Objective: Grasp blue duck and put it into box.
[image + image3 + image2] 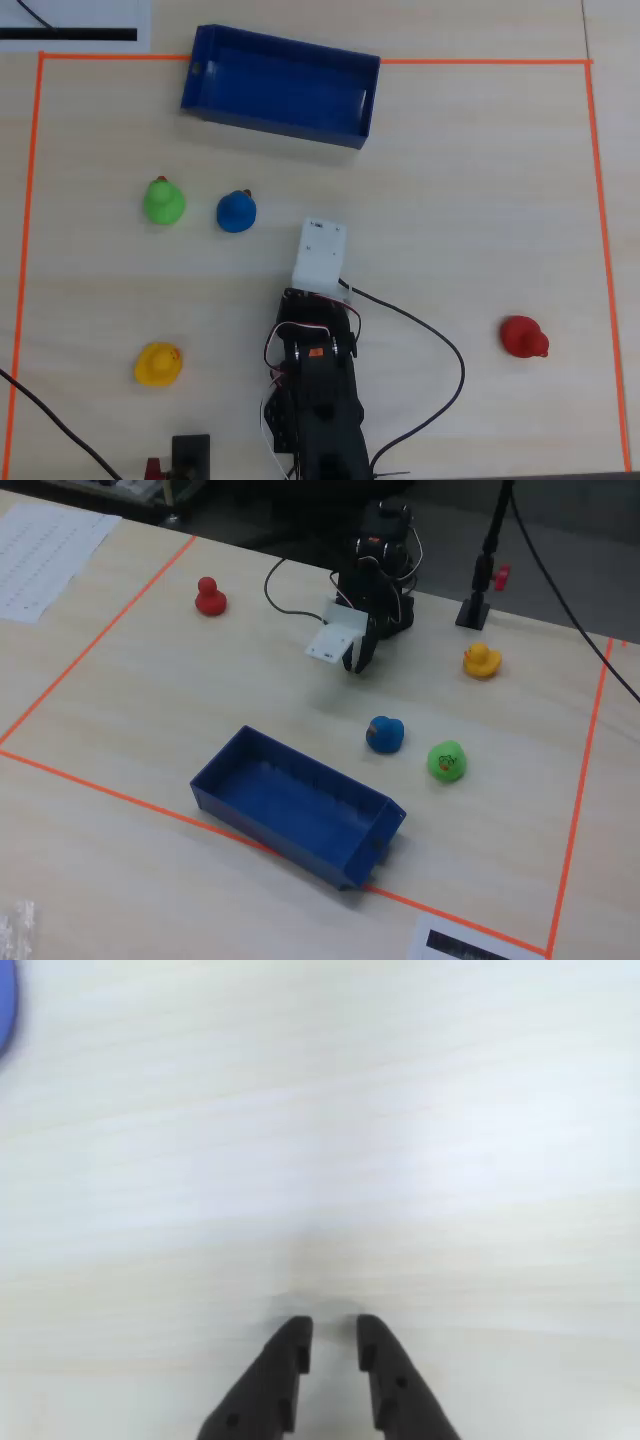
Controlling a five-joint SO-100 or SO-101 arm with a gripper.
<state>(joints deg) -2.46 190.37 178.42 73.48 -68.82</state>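
The blue duck (236,211) sits upright on the table, also in the fixed view (384,733). A blue blur at the wrist view's top left edge (4,1010) may be it. The dark blue box (200,75) lies beyond it near the tape line, empty, also in the fixed view (300,832). My gripper (333,1325) hangs over bare table, its jaws a narrow gap apart with nothing between them. In the fixed view my gripper (358,665) is apart from the duck, on the arm's side of it. In the overhead view the white wrist camera (320,255) hides the jaws.
A green duck (164,201) stands just left of the blue one in the overhead view. A yellow duck (159,364) and a red duck (524,337) sit either side of the arm base. Orange tape (600,200) borders the table area. A cable (440,345) loops right of the arm.
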